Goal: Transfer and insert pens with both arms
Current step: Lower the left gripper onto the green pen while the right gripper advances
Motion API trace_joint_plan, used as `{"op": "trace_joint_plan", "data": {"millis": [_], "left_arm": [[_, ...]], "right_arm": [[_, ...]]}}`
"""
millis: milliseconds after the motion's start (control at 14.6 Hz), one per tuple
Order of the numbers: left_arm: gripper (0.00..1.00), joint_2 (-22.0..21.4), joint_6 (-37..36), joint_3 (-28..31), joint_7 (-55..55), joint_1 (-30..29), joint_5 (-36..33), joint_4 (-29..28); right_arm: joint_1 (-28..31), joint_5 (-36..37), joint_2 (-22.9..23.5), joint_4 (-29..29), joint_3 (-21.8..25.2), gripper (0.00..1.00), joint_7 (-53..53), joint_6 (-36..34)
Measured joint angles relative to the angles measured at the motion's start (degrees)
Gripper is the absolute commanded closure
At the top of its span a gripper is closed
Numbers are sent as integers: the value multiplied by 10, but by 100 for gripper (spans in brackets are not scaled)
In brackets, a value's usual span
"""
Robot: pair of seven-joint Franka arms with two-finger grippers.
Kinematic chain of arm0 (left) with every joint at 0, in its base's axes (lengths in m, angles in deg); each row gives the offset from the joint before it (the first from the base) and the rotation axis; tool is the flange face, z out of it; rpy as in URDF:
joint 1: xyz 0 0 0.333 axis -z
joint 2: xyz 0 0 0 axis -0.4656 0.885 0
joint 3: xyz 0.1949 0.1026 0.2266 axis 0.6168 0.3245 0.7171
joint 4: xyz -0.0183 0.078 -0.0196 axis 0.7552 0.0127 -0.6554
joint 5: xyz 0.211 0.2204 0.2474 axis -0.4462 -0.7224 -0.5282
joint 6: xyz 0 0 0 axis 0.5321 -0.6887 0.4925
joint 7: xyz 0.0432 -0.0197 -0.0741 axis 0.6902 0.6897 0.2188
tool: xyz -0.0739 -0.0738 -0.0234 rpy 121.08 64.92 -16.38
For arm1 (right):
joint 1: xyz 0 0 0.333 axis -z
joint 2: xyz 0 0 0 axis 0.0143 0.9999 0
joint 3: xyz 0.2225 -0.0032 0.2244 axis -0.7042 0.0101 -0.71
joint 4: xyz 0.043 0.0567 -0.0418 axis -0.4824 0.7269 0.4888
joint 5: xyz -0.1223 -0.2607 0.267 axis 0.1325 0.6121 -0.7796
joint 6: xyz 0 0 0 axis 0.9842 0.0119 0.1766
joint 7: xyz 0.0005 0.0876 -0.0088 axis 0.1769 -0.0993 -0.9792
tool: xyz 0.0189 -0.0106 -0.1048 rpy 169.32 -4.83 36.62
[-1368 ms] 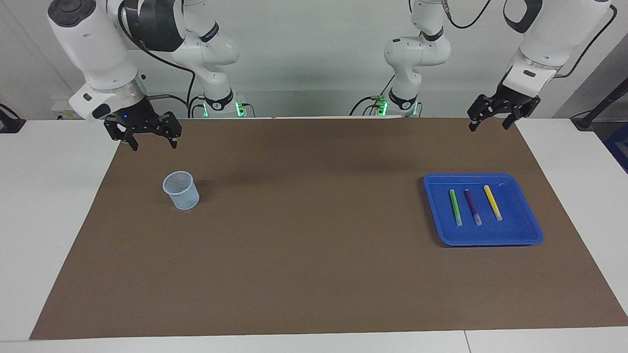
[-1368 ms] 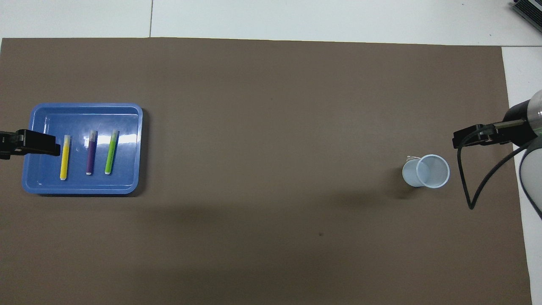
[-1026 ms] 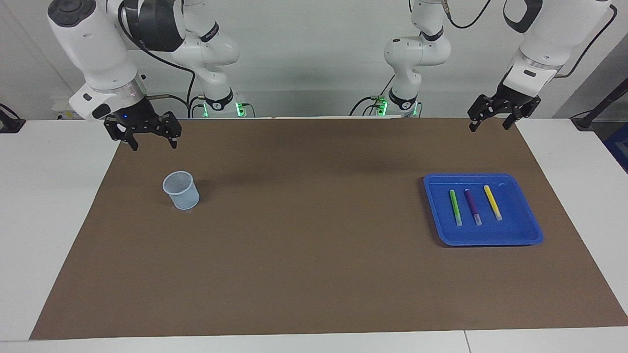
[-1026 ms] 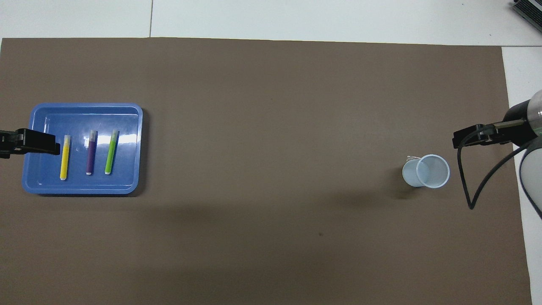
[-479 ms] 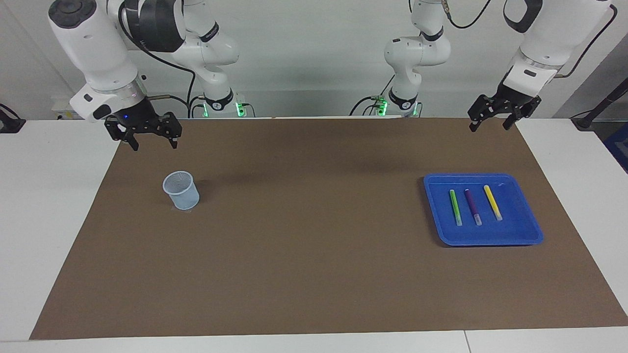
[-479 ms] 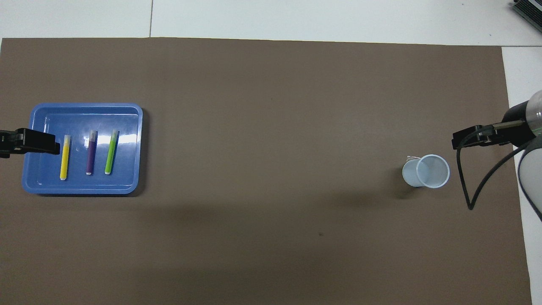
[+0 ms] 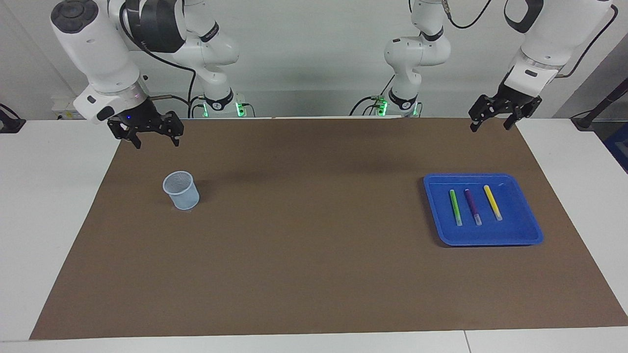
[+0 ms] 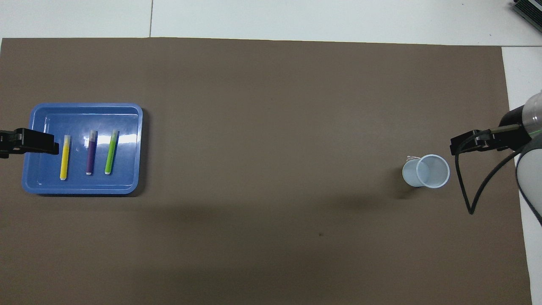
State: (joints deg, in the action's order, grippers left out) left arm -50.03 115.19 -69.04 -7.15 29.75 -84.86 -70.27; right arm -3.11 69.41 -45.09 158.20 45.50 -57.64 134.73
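1. The facing view is showing both raised grippers whole: the left arm's black two-finger gripper (image 7: 492,124) is hanging with fingers spread wide and holding nothing, over the blue tray; the right arm's black two-finger gripper (image 7: 154,139) is hanging likewise, wide and empty.
2. The overhead view is catching the left gripper's end and the right gripper with part of its arm, and it is looking into the pale blue plastic cup (image 8: 426,171).
3. The green marker pen (image 7: 455,207), purple marker pen (image 7: 473,207) and yellow marker pen (image 7: 492,202) are lying side by side, apart, in the blue rectangular plastic tray (image 7: 525,230) at the left arm's end.
4. Cup and tray are sitting well apart, with bare mat between them.
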Motion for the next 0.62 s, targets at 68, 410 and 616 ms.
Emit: {"op": "trace_joint_plan", "data": {"millis": [68, 410, 616], "left_arm": [[0, 0, 0, 0, 0, 0, 0, 0], [0, 0, 1, 0, 0, 0, 0, -5], [0, 0, 15, 0, 0, 0, 0, -20]], "right_arm": [[-6, 0, 0, 0, -1, 0, 0, -6], [-19, -1, -5, -2, -3, 0, 0, -12], [-19, -14, -9, -2, -14, 0, 0, -12]]}}
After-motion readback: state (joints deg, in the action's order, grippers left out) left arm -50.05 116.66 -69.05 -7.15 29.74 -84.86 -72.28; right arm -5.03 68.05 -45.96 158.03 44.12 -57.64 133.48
